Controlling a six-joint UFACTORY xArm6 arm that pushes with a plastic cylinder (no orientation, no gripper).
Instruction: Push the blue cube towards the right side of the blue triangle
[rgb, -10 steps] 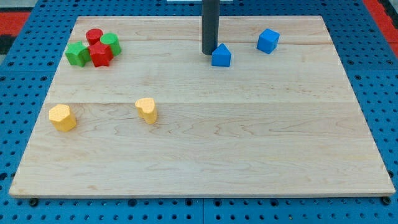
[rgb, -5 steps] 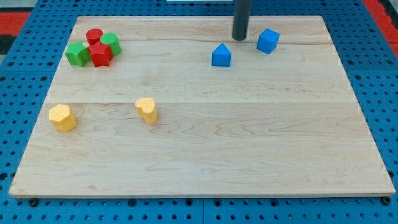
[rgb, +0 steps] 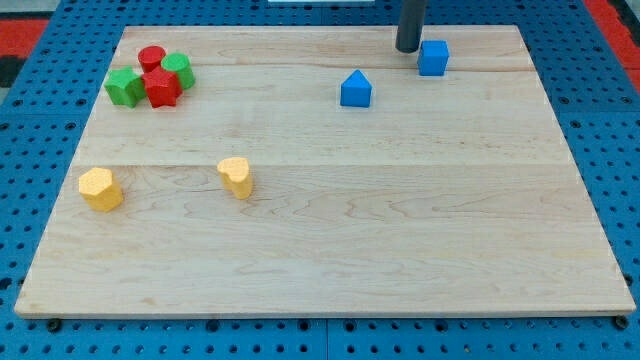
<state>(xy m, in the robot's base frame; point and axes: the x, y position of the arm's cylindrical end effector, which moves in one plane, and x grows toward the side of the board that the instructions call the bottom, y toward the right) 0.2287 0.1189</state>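
The blue cube (rgb: 433, 57) sits near the view's top, right of centre. The blue triangle (rgb: 355, 89) lies below and to the left of it, a gap apart. My tip (rgb: 408, 49) is just left of the cube, at its upper left edge, close to or touching it. The dark rod rises out of the view's top.
A cluster of two green blocks (rgb: 125, 86) and two red blocks (rgb: 161, 87) sits at the top left. A yellow block (rgb: 100, 189) lies at the left and a yellow heart-shaped block (rgb: 236, 176) lies left of centre. The wooden board (rgb: 320, 250) rests on a blue pegboard.
My tip moved from beside the blue triangle's left up and to the right, to the cube's left side. The cube has turned slightly and shifted a little.
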